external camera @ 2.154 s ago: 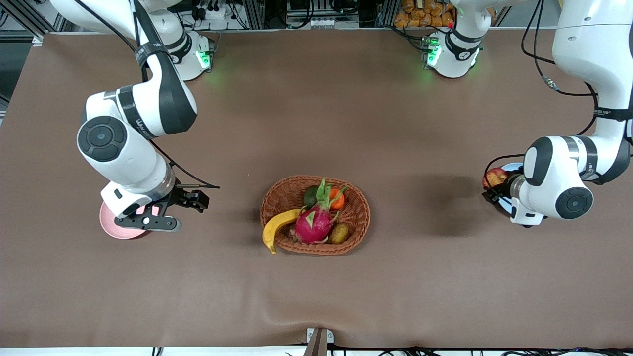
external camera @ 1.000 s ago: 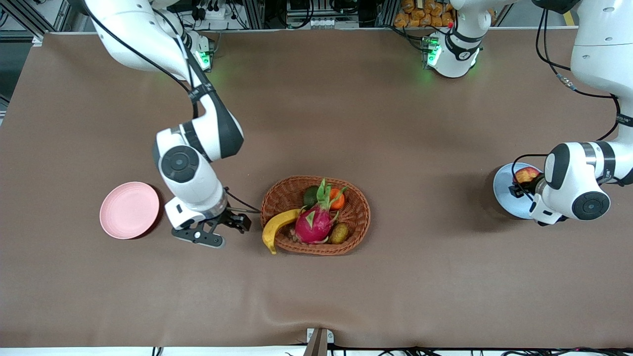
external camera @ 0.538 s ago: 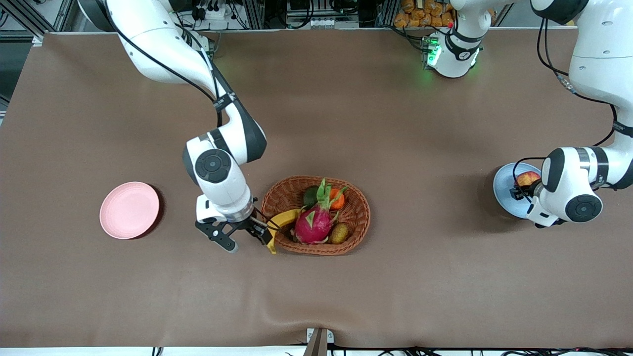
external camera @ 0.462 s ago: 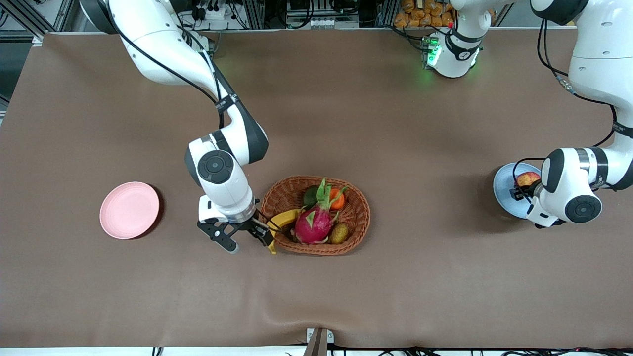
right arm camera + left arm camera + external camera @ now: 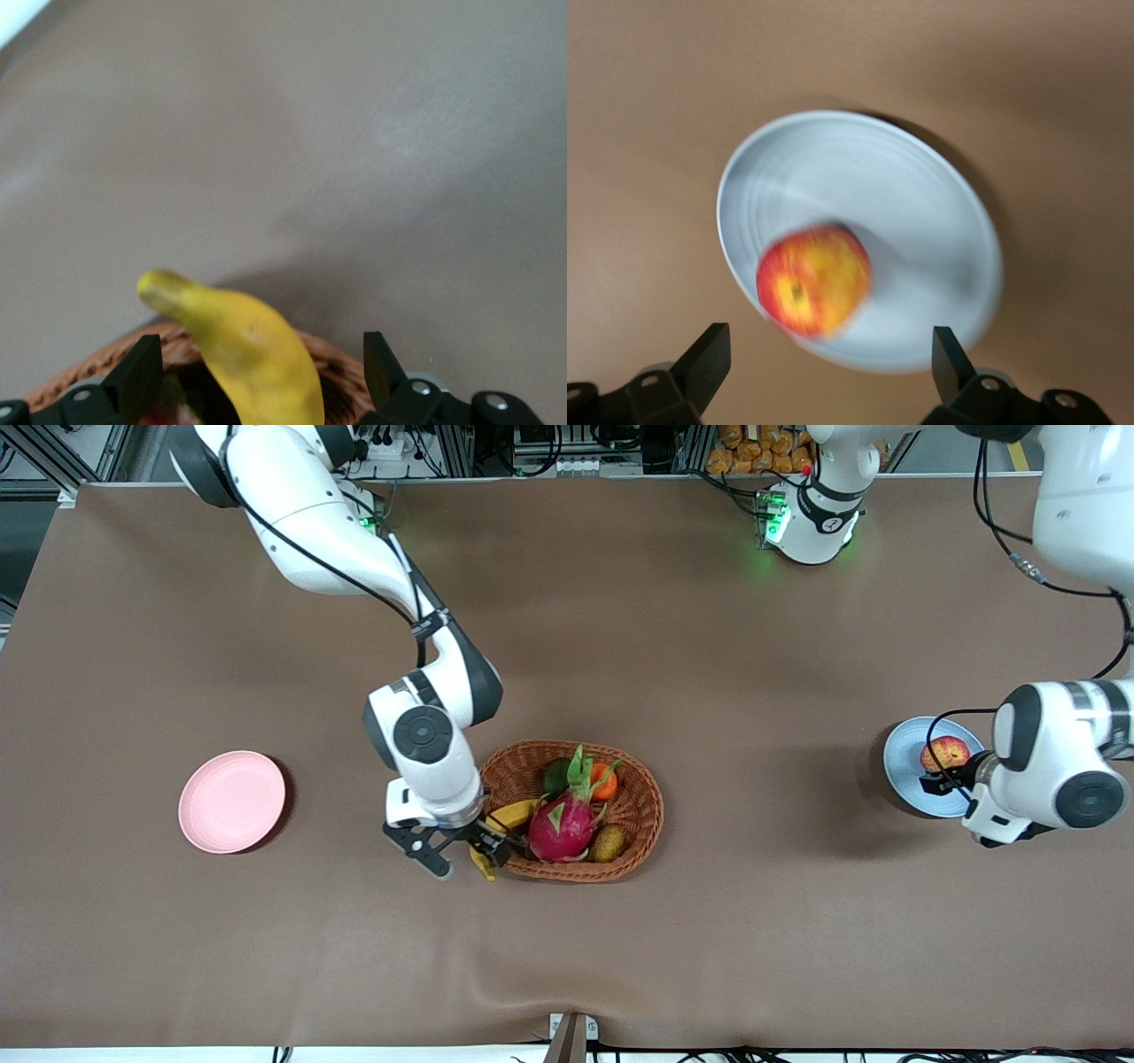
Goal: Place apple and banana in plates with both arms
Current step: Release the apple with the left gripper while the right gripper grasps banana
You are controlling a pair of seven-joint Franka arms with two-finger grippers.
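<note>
We see the right gripper (image 5: 462, 856) over the end of the wicker basket (image 5: 640, 815) that faces the right arm's side of the table, its fingers (image 5: 135, 370) spread wide on either side of the banana (image 5: 511, 813), not closed on it. The banana lies over the basket's rim, its tip sticking out past the weave. Beside it in the basket sit a magenta dragon fruit (image 5: 562, 826) and a small orange fruit (image 5: 605, 781). The pink plate (image 5: 232, 801) lies bare toward the right arm's end. Over at the left arm's end, the apple (image 5: 944, 754) rests on the light blue plate (image 5: 905, 765). The left gripper (image 5: 950, 781) hangs over that plate, fingers (image 5: 704, 362) wide apart and holding nothing.
</note>
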